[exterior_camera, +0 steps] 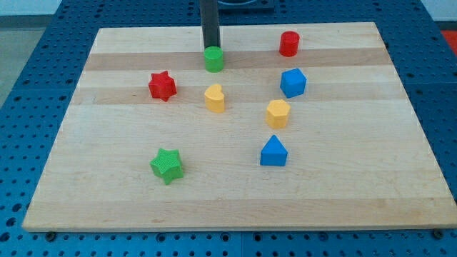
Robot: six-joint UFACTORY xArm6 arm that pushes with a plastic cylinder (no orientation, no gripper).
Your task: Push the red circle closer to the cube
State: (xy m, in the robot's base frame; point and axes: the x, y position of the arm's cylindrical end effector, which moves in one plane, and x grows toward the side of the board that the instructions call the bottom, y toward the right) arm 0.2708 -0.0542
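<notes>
The red circle [288,43] stands near the view's top, right of centre. The blue cube [293,83] lies just below it, a short gap between them. My tip [210,50] is at the view's top centre, right behind the green circle [213,59], which hides its very end. The tip is well to the left of the red circle.
A red star [162,86] lies at the left. A yellow heart-shaped block [214,98] and a yellow hexagon [278,113] sit mid-board. A blue triangular block [273,152] and a green star [167,165] lie lower down. The wooden board [371,185] rests on a blue pegboard.
</notes>
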